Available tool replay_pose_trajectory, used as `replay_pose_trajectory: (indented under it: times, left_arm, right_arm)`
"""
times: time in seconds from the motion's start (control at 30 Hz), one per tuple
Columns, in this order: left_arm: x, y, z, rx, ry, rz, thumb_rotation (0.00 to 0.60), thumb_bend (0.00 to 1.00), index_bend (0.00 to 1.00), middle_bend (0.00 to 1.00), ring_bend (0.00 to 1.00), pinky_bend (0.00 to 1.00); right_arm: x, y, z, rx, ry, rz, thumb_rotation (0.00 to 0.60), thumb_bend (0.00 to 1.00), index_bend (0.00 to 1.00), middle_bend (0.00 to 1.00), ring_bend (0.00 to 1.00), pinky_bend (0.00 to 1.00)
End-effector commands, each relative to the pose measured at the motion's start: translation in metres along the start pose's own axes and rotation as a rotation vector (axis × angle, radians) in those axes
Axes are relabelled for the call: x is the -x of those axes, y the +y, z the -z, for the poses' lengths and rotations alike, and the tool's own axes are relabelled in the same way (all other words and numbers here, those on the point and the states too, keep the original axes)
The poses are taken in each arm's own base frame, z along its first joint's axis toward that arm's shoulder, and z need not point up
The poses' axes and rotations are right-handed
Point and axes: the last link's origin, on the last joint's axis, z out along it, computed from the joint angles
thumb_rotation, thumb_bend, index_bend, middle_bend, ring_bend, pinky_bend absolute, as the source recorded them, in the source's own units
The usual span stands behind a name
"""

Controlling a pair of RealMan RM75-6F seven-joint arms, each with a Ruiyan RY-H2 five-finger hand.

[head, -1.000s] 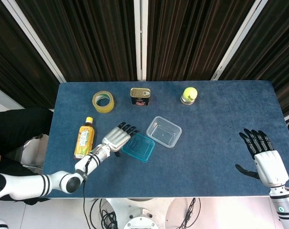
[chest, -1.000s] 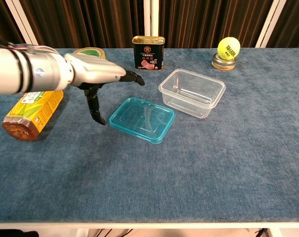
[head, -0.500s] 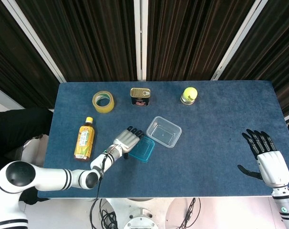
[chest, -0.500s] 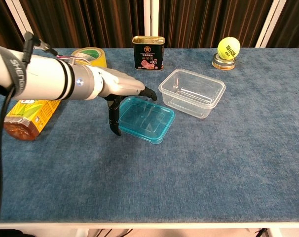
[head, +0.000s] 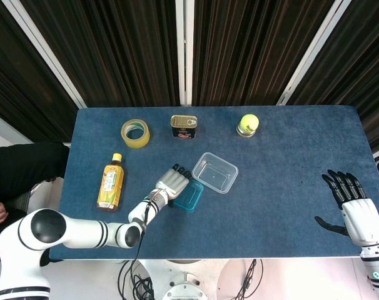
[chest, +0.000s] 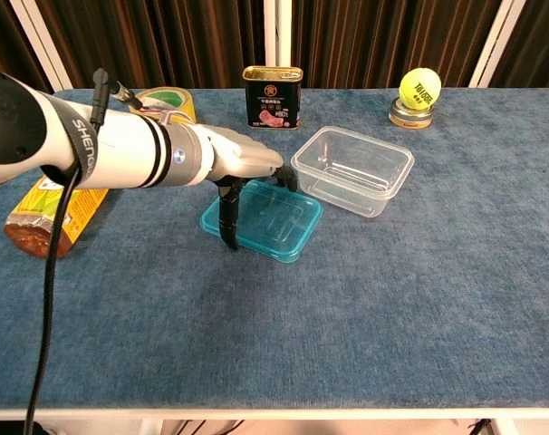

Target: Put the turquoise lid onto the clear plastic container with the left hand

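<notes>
The turquoise lid (head: 191, 197) (chest: 276, 223) lies flat on the blue table, just left of and nearer than the clear plastic container (head: 215, 172) (chest: 353, 169), which stands open and empty. My left hand (head: 172, 184) (chest: 243, 163) is spread over the lid's left half. Its fingers (chest: 276, 172) reach across the far edge and its thumb (chest: 227, 222) points down at the near left edge. The lid is not lifted. My right hand (head: 355, 212) hovers open at the table's right front corner and is absent from the chest view.
A tea bottle (head: 111, 181) (chest: 52, 213) lies to the left of my left arm. Along the back stand a tape roll (head: 135, 133) (chest: 166, 96), a dark can (head: 184, 126) (chest: 273, 97) and a tennis ball (head: 249, 122) (chest: 419, 87) on a small tin.
My left hand has moved right from beside the lid to over its left half, thumb now at the near edge. The lid and container have stayed put. The right hand drifted slightly.
</notes>
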Motion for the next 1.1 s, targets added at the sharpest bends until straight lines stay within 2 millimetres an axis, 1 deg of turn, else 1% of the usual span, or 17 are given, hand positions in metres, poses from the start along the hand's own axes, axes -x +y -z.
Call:
replay_pose_trajectory:
  times: [0.03,0.1,0.17,0.3,0.47,0.57,0.67,0.77,0.87,0.97,1.1]
  left_arm:
    - [0.000,-0.001,0.001,-0.003,0.015,-0.003,0.600,0.18,0.30,0.31,0.20,0.07]
    - [0.000,-0.002,0.003,-0.002,0.029,-0.007,0.600,0.19,0.35,0.35,0.23,0.10]
    - [0.001,-0.003,0.006,0.004,0.041,-0.004,0.600,0.21,0.37,0.38,0.26,0.11]
    - [0.002,-0.009,0.017,0.021,0.060,0.009,0.600,0.22,0.37,0.40,0.26,0.12]
    - [0.001,-0.029,0.041,0.013,0.102,0.019,0.600,0.22,0.37,0.40,0.26,0.12]
    - [-0.008,-0.038,0.057,0.007,0.140,0.051,0.600,0.22,0.37,0.40,0.26,0.12]
    - [-0.024,-0.040,0.064,0.023,0.181,0.084,0.600,0.22,0.37,0.40,0.26,0.12]
    - [-0.043,-0.034,0.061,0.059,0.212,0.101,0.600,0.22,0.37,0.39,0.26,0.12]
    - [-0.061,-0.021,0.049,0.097,0.222,0.070,0.600,0.22,0.37,0.39,0.26,0.12]
    - [-0.078,-0.002,0.032,0.127,0.231,0.052,0.600,0.22,0.37,0.39,0.26,0.11]
    - [-0.091,0.026,0.009,0.159,0.222,0.009,0.600,0.22,0.37,0.39,0.26,0.11]
  right_arm:
    - [0.000,0.001,0.001,0.002,0.001,-0.002,0.600,0.07,0.00,0.05,0.00,0.02]
    - [0.000,0.001,0.001,0.003,0.002,-0.003,0.600,0.07,0.00,0.05,0.00,0.02]
    - [0.000,0.001,0.002,0.002,0.005,-0.005,0.600,0.07,0.00,0.05,0.00,0.02]
    - [-0.001,0.000,0.003,-0.005,0.010,-0.004,0.600,0.07,0.00,0.05,0.00,0.02]
    - [-0.002,-0.003,0.004,-0.013,0.015,0.000,0.600,0.07,0.00,0.05,0.00,0.02]
    - [-0.003,-0.006,0.004,-0.022,0.017,0.003,0.600,0.07,0.00,0.05,0.00,0.02]
    - [-0.002,-0.009,0.003,-0.029,0.018,0.003,0.600,0.07,0.00,0.05,0.00,0.02]
    - [0.001,-0.010,0.003,-0.029,0.010,0.004,0.600,0.07,0.00,0.05,0.00,0.02]
    - [0.002,-0.010,0.004,-0.024,0.005,0.007,0.600,0.07,0.00,0.05,0.00,0.02]
    - [0.001,-0.009,0.005,-0.016,0.005,0.012,0.600,0.07,0.00,0.05,0.00,0.02]
    - [-0.001,-0.009,0.005,-0.011,0.000,0.022,0.600,0.07,0.00,0.05,0.00,0.02]
